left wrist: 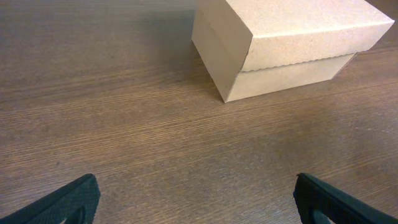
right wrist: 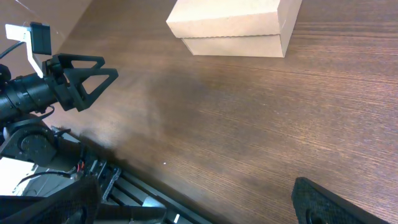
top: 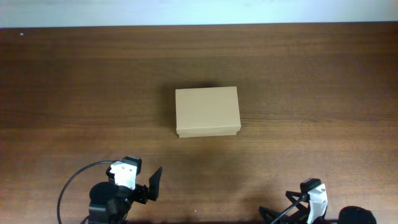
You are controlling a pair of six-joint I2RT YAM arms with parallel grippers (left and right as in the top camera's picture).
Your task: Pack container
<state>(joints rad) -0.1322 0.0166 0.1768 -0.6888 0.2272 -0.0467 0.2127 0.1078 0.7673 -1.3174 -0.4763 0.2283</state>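
The container (top: 207,112) is a tan cardboard box with its lid shut, standing in the middle of the brown wooden table. It shows at the top right of the left wrist view (left wrist: 292,43) and at the top of the right wrist view (right wrist: 233,25). My left gripper (top: 154,183) is open and empty near the front edge, left of and well short of the box; its fingertips frame bare wood (left wrist: 196,199). My right gripper (top: 277,214) is open and empty at the front right edge (right wrist: 196,202), away from the box.
The table's front edge and the metal frame below it (right wrist: 124,193) show in the right wrist view. The left arm with its white camera mount (right wrist: 62,81) shows there at the left. A white wall strip (top: 199,11) runs along the far edge.
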